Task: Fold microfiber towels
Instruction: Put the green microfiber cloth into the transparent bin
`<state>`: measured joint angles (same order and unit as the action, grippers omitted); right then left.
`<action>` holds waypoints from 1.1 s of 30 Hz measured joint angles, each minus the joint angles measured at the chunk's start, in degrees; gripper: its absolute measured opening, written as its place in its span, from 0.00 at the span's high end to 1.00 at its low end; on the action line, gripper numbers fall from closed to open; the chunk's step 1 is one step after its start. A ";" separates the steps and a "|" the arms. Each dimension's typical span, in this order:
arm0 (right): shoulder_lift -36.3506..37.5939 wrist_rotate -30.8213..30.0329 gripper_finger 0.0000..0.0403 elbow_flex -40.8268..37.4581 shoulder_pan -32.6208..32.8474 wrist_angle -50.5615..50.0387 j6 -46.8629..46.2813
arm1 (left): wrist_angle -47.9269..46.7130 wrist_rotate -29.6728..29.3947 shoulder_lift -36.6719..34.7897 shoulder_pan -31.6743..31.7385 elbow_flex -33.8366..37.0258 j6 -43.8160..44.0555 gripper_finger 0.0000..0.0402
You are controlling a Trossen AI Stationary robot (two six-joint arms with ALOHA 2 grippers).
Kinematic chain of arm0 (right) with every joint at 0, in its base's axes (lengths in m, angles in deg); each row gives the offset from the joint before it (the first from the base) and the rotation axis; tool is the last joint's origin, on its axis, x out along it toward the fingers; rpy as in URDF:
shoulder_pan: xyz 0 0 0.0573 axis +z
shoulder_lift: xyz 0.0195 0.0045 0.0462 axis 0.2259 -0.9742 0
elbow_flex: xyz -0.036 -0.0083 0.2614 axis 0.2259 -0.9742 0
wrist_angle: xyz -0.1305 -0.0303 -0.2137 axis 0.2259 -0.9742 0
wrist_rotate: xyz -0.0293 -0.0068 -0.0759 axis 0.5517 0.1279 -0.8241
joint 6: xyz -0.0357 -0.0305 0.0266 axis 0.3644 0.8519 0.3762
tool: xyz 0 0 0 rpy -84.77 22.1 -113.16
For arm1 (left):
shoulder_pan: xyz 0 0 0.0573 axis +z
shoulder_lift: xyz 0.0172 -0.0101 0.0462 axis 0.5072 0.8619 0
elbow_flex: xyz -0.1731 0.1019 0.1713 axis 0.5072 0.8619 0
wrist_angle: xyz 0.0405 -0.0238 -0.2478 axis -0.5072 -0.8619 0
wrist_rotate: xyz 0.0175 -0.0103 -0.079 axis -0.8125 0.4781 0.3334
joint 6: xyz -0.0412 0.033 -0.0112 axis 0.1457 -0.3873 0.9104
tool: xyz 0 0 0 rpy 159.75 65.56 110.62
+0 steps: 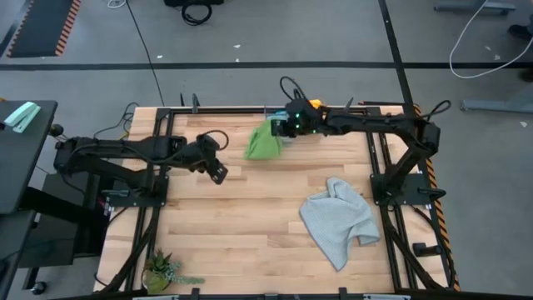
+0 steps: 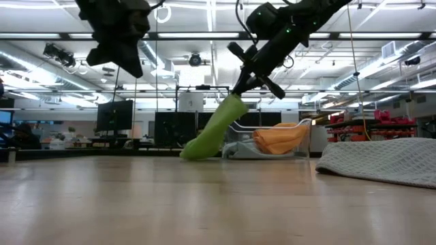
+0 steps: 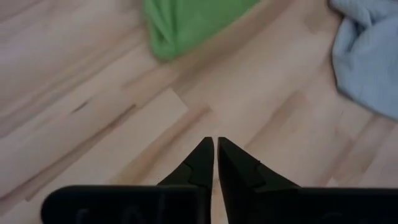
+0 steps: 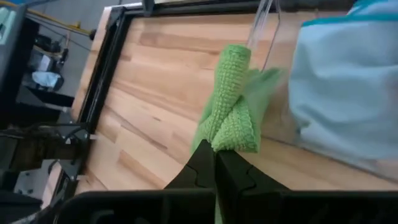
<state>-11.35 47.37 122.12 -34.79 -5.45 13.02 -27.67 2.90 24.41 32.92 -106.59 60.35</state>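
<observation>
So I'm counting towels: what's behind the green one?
Behind the green towel, held by the right gripper, a clear bin holds an orange towel; deeper contents are hidden.

A pale wooden bench (image 1: 250, 225) stands on a grey floor (image 1: 250, 37) crossed by a white cable (image 1: 479, 42). Beyond it, long ceiling lights (image 2: 204, 34) run over dark monitors (image 2: 114, 116); a red-laden shelf (image 2: 381, 119), possibly storage, sits farther off.

No readable text, labels, brands, numbers or signs anywhere.
</observation>
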 joint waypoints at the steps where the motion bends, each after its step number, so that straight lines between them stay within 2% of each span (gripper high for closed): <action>1: 0.12 0.46 1.00 0.47 -0.87 -0.56 0.95 | 0.64 0.00 0.02 0.80 0.00 -0.02 0.92; 8: -0.55 4.63 1.00 6.68 -7.52 -4.84 7.03 | 4.54 3.27 3.59 6.49 0.02 -2.78 0.91; 17: -0.53 7.01 1.00 12.67 -15.32 -9.29 10.70 | 10.92 10.35 14.79 11.01 0.07 -7.38 0.94; 21: -0.53 8.55 1.00 13.25 -17.03 -10.64 11.30 | 16.88 13.52 18.97 12.38 0.07 -7.52 0.94; 26: -0.54 9.04 1.00 13.25 -17.97 -12.96 13.91 | 25.37 18.22 20.31 14.55 0.04 -7.62 0.92; 33: -0.48 9.06 1.00 15.76 -19.60 -13.07 14.77 | 27.31 20.13 20.26 16.79 0.02 -7.52 0.92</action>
<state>-11.83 56.43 137.88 -54.38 -18.52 27.78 -0.36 23.03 44.67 49.71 -106.57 52.83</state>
